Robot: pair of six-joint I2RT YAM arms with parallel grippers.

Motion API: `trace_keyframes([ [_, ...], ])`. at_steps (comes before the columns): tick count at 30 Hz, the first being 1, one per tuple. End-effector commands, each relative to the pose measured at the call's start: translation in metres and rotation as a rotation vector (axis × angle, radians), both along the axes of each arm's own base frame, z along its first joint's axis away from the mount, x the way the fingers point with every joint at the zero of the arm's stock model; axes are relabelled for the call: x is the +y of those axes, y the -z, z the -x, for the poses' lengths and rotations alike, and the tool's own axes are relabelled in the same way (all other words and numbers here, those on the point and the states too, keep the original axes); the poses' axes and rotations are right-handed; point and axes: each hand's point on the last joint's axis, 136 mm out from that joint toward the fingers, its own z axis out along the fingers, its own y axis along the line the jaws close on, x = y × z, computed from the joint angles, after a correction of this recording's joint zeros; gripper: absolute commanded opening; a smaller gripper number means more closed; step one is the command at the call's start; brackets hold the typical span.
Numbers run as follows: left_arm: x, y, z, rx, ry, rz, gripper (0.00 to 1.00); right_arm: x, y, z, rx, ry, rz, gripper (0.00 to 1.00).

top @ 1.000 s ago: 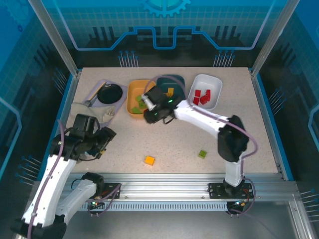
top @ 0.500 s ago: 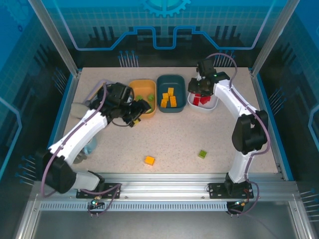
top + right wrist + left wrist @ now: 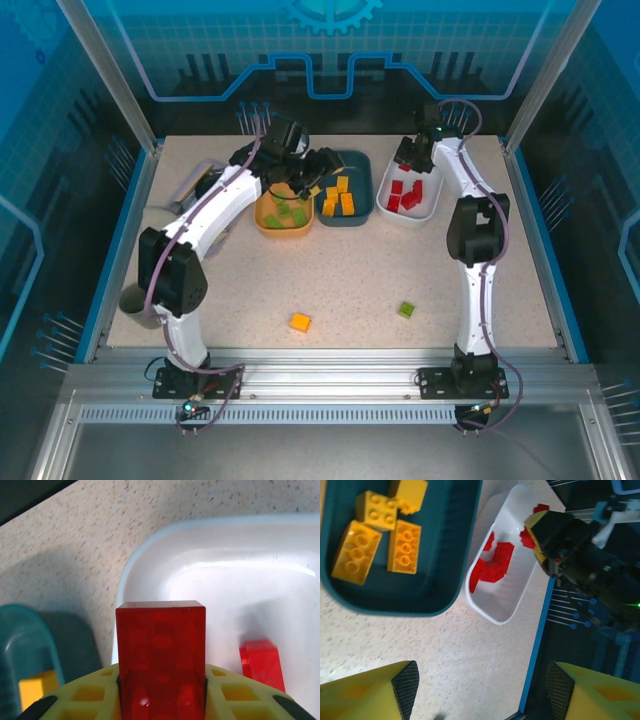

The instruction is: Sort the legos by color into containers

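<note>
My right gripper is shut on a red lego and hovers over the far end of the white container, where several red legos lie. The left gripper is open and empty, above the table between the orange container with green legos and the teal container holding yellow legos. One loose orange lego and one green lego lie on the near table.
A lilac tray sits at the back left, partly behind the left arm. A pale cloth and a grey rounded object lie along the left edge. The blue table rim runs just right of the white tub.
The left arm has swung right and back, from left of the orange tub to the gap by the teal tub. My right gripper shifted slightly farther back over the white tub, still holding the red brick.
</note>
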Motion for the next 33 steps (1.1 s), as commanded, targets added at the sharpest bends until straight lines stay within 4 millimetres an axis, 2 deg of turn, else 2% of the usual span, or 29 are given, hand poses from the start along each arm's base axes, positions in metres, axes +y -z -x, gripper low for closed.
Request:
trace_keyframes([
  [1,-0.016,-0.01,-0.004,-0.022,0.053,0.012,0.72,-0.01,0.023,0.001,0.085,0.029,-0.02,0.31],
  [7,-0.025,-0.009,-0.009,-0.022,0.06,0.005,0.71,-0.02,0.043,-0.007,0.114,0.065,-0.046,0.33],
  [10,-0.026,-0.006,-0.006,-0.013,0.061,-0.004,0.72,-0.023,0.049,-0.007,0.122,0.069,-0.045,0.38],
  [13,-0.028,-0.007,-0.003,-0.015,0.067,-0.011,0.72,-0.025,0.046,-0.009,0.115,0.062,-0.05,0.47],
  [15,-0.029,-0.008,0.0,-0.016,0.072,-0.016,0.72,-0.023,0.038,-0.01,0.098,0.048,-0.053,0.53],
  [18,-0.029,-0.01,0.005,-0.019,0.076,-0.025,0.71,-0.022,0.013,-0.011,0.054,0.032,-0.049,0.57],
  [21,-0.026,-0.011,0.011,-0.015,0.079,-0.039,0.71,-0.018,-0.02,-0.01,-0.001,0.016,-0.04,0.58],
  [25,-0.022,-0.013,0.023,-0.008,0.091,-0.059,0.71,-0.008,-0.078,0.003,-0.09,-0.01,-0.011,0.56],
  [27,-0.021,-0.011,0.031,0.001,0.107,-0.072,0.72,0.0,-0.107,0.018,-0.126,-0.023,0.005,0.55],
  [29,-0.024,-0.008,0.041,0.011,0.13,-0.081,0.72,0.008,-0.125,0.039,-0.135,-0.036,0.02,0.54],
  [33,-0.031,0.008,0.065,0.041,0.191,-0.119,0.71,0.025,-0.139,0.099,-0.105,-0.056,0.015,0.54],
])
